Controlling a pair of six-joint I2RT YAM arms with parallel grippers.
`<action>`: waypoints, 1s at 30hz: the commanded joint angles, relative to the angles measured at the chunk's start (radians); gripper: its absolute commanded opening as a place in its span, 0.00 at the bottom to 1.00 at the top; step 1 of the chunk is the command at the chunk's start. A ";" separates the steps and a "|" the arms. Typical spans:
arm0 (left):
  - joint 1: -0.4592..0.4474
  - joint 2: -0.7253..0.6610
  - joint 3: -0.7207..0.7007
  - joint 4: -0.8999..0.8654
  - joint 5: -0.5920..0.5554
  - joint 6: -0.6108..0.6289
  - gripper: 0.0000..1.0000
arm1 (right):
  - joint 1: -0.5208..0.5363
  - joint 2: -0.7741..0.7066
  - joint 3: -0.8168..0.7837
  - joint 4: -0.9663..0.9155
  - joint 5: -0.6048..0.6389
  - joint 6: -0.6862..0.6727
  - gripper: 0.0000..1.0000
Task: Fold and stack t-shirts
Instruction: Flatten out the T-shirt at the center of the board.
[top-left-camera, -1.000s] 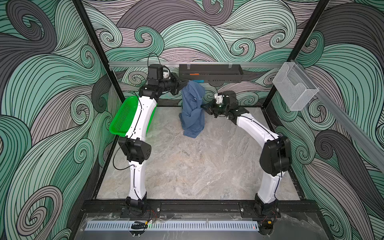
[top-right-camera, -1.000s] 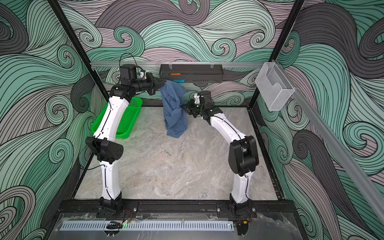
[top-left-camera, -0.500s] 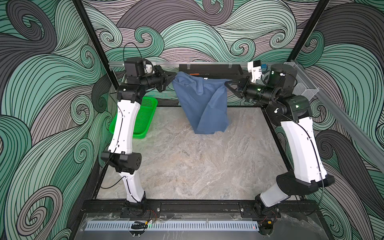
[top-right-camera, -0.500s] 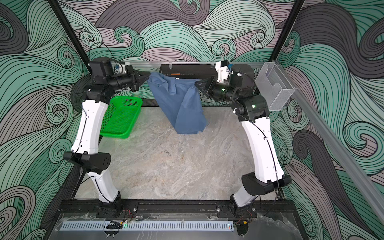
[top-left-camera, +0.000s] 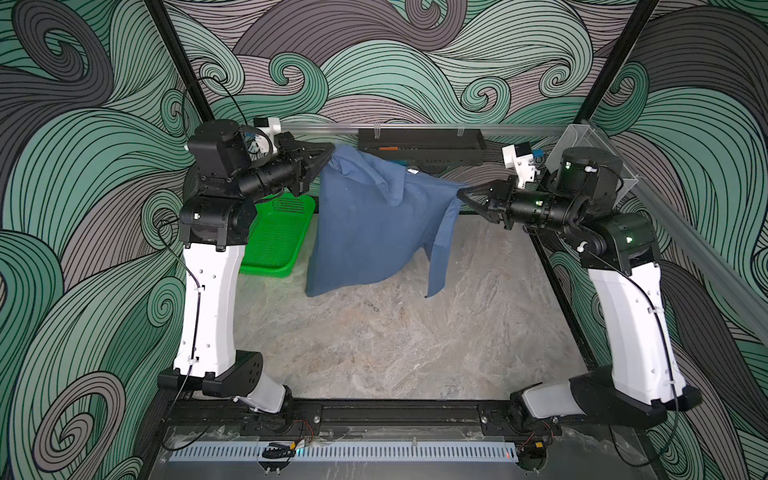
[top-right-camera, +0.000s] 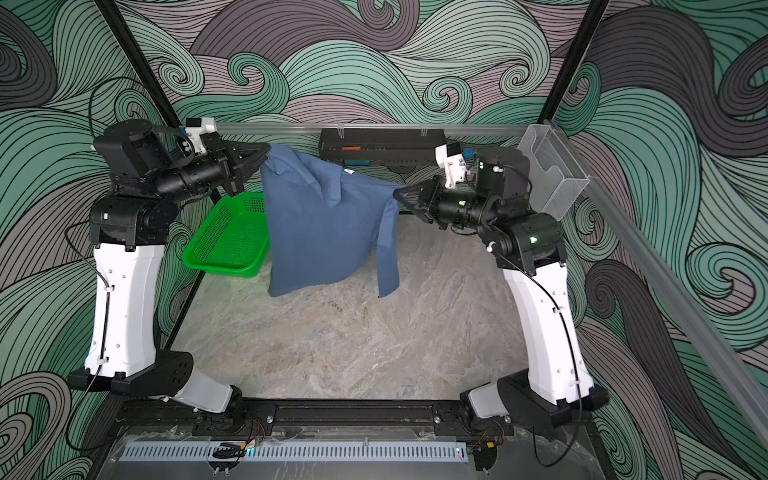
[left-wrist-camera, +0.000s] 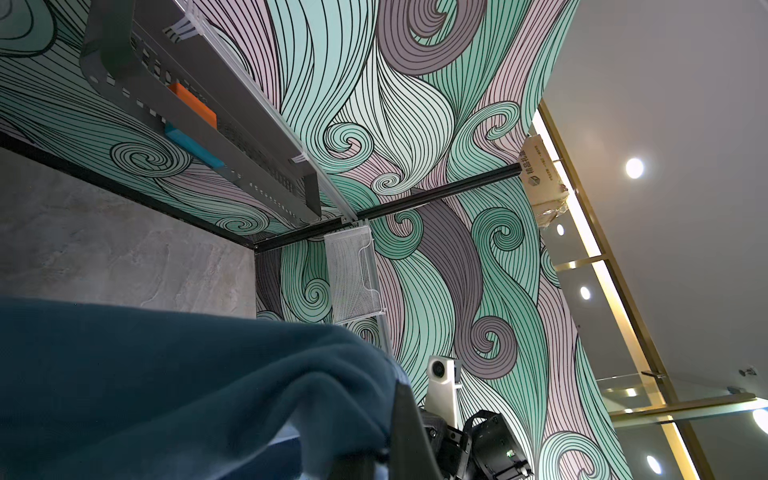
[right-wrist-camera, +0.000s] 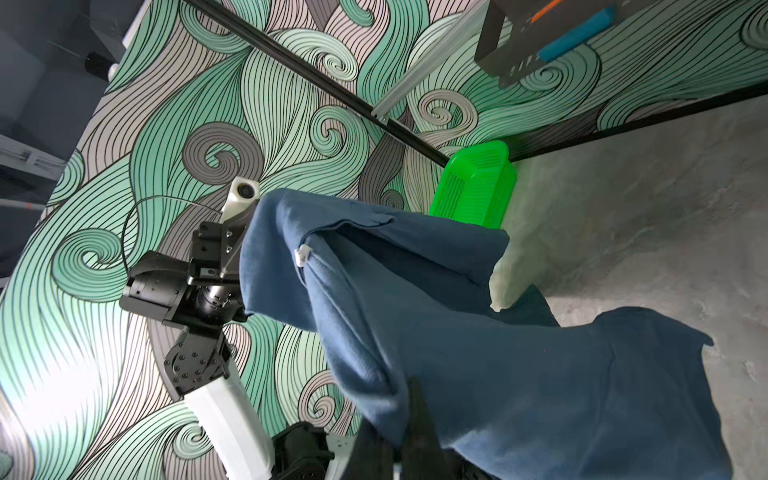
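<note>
Up in the middle of both top views, the t-shirt (top-left-camera: 365, 232) hangs stretched between two arms over the table (top-left-camera: 395, 345). The left gripper (top-left-camera: 328, 150), upper left of centre, is clamped on one top corner. The right gripper (top-left-camera: 461, 192), right of centre, pinches the other. A green basket (top-left-camera: 274, 237) sits beside the shirt's left edge.
</note>
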 joint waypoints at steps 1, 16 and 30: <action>0.001 -0.053 -0.018 0.006 -0.110 0.067 0.00 | -0.010 -0.072 -0.088 -0.006 -0.036 0.031 0.00; -0.256 0.759 0.090 0.179 -0.095 0.265 0.00 | -0.103 -0.048 -0.761 0.122 0.238 -0.111 0.00; -0.318 0.983 0.258 0.184 -0.160 0.206 0.02 | -0.366 0.340 -0.649 -0.011 0.574 -0.140 0.00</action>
